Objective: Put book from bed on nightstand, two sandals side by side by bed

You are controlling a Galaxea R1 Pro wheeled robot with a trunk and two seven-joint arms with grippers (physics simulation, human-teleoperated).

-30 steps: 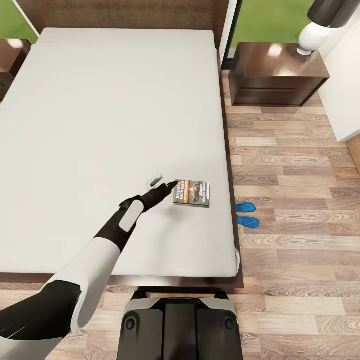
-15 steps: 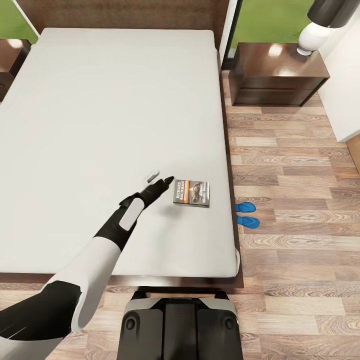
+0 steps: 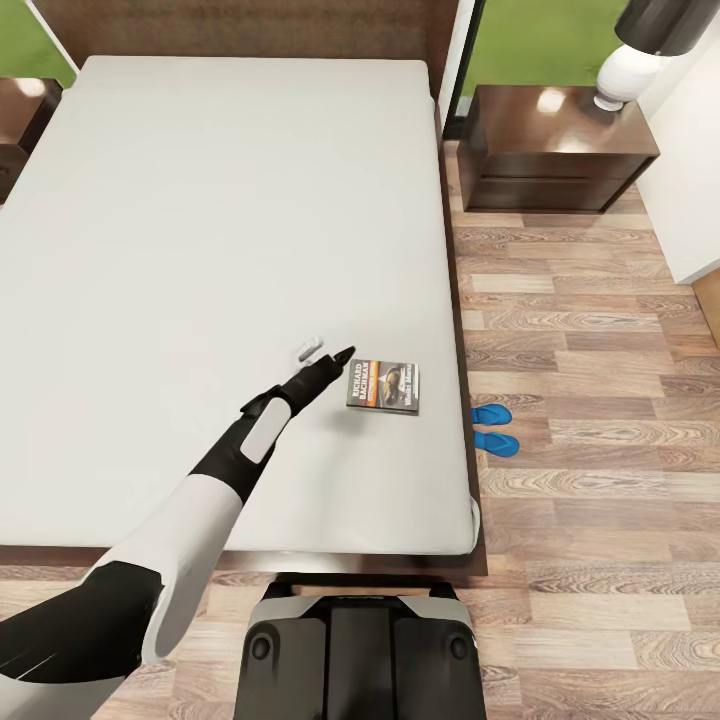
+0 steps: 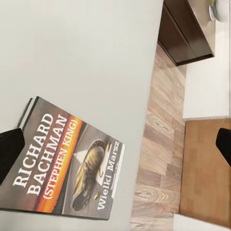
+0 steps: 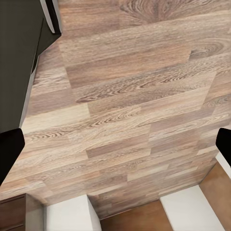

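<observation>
The book point(image 3: 383, 386) lies flat on the bed point(image 3: 200, 220), near the mattress's right edge; its dark cover with an orange band faces up point(image 4: 67, 163). My left gripper point(image 3: 326, 352) hovers open just left of the book, its fingertips point(image 4: 10, 154) wide apart and holding nothing. Two blue sandals point(image 3: 494, 428) rest side by side on the floor beside the bed's right edge. One nightstand point(image 3: 555, 150) stands at the bed's far right and another point(image 3: 20, 120) at the far left. My right gripper point(image 5: 117, 149) is open above bare wooden floor.
A white lamp point(image 3: 640, 60) stands on the right nightstand's far corner. A white cabinet or wall point(image 3: 690, 200) borders the floor on the right. My base point(image 3: 360, 650) sits against the foot of the bed. Wooden floor point(image 3: 580, 330) runs along the bed's right side.
My left gripper has shifted slightly toward the headboard, staying just left of the book. The book and sandals have not moved.
</observation>
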